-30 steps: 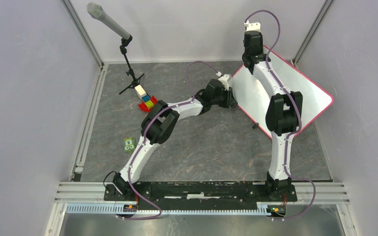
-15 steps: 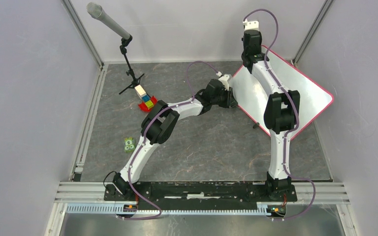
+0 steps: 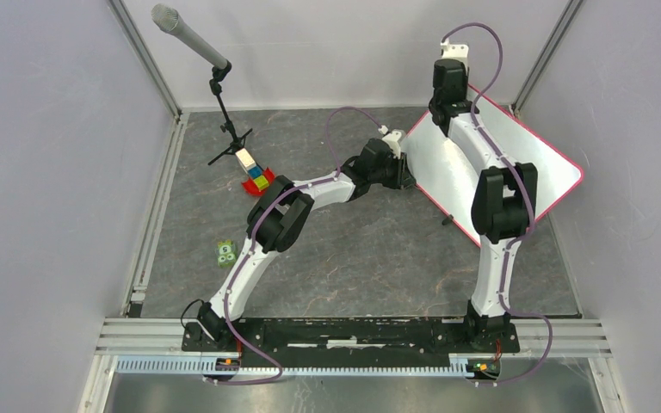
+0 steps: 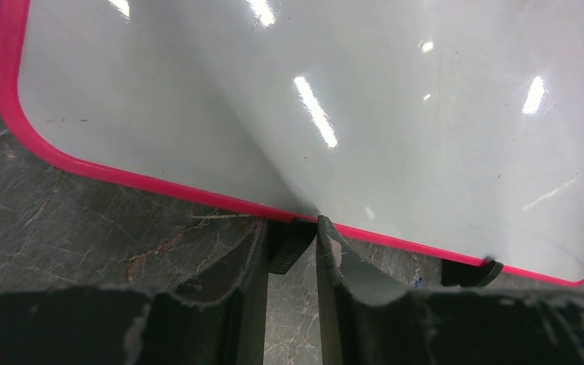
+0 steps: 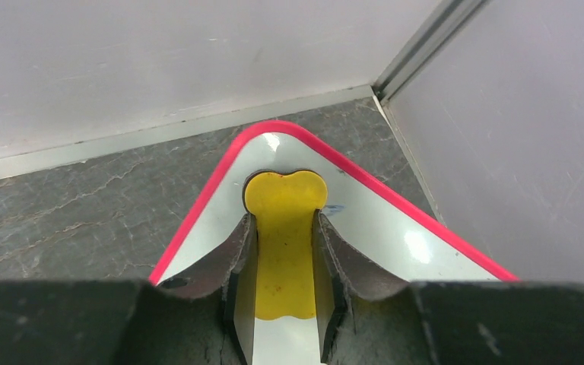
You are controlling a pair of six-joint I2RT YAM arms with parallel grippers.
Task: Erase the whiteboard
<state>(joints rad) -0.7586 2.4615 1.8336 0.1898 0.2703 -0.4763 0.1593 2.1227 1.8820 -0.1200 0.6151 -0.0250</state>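
Pink-framed and propped at a slant, the whiteboard (image 3: 546, 163) stands at the far right of the grey stone-patterned table (image 3: 361, 249), worked from two sides. The left gripper (image 4: 298, 232) meets its near-left edge. The narrow jaws are drawn in around a small black foot (image 4: 289, 245) just under the pink rim, and one fingertip touches the frame. The right gripper (image 5: 283, 220) reaches over the board's far corner, jaws closed on a flat yellow pad (image 5: 285, 251). The pad's rounded end lies on the white surface just inside that corner, with a small blue mark (image 5: 333, 207) beside it.

By count there are one whiteboard, two arms and two grippers. The left wrist camera shows two black feet, the second (image 4: 468, 272) further along the same edge. There are also one microphone (image 3: 185, 36) on a stand, one cluster of coloured blocks (image 3: 256, 176) and one lone green block (image 3: 225, 251), all well apart from the board on the table's left.

The board sits diagonal to the table's edges. One rounded corner points at the back wall near the right rear post and another points at the right wall. Its longer sides seem to run from the back wall toward the near right, though foreshortening in the overhead view leaves that unsure.
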